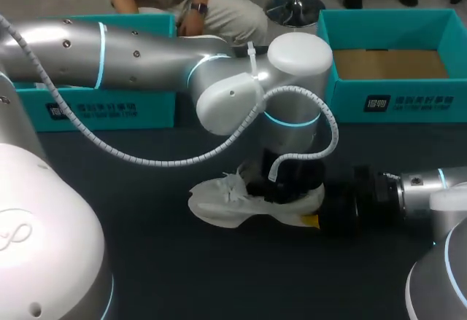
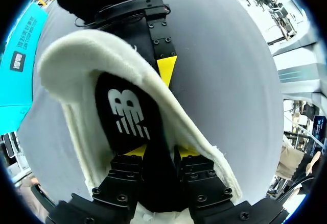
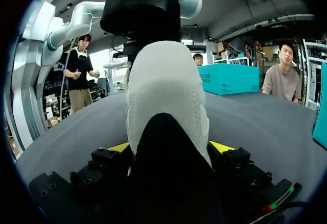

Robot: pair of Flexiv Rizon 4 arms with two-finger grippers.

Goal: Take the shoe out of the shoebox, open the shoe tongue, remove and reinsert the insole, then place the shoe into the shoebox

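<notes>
Insole step, by my reading; whether it is coming out or going back in cannot be told. Left gripper [image 2: 161, 152], over the shoe mouth with fingers nearly together, pinches the black flat insole [image 2: 127, 114], which lies within the collar of the white knit low-top shoe [image 2: 76, 71]. Right gripper [image 3: 171, 146], fingers wide, clamps the shoe's heel from both sides, on the dark grey table [image 1: 182, 276]. Next move calls for sliding the insole along the shoe's length against a firm heel hold; the collar may snag it. Behind, well apart: open teal cardboard shoebox [image 1: 394, 101] at right, second teal box [image 1: 109, 108] at left. Left arm [image 1: 146, 57] hangs between shoe and boxes.
</notes>
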